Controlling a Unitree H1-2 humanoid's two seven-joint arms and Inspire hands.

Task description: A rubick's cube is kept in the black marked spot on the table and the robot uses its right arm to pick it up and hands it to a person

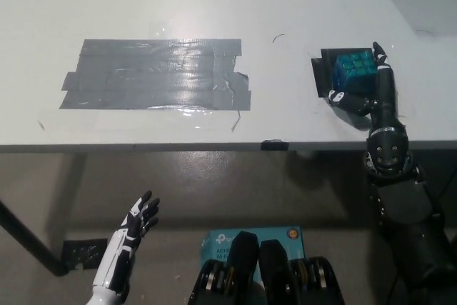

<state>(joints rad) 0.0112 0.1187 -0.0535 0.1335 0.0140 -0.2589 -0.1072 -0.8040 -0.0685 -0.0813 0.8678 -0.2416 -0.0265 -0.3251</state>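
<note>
Black right hand [373,89] cupping rubick's cube [354,75], black marked spot [320,76]

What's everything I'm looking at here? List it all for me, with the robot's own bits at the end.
Table: one, white, fills the upper picture.
Rubik's cube: one, blue-green, on the black marked spot at the table's right.
Black marked spot: one, black, under the cube.
Grey tape patch: one, grey, table's left-middle.
Teal box: one, on the floor, bottom middle.
Left hand: white, fingers apart, resting at lower left below the table.
Right hand: black, fingers around the cube's near and right sides.
</note>
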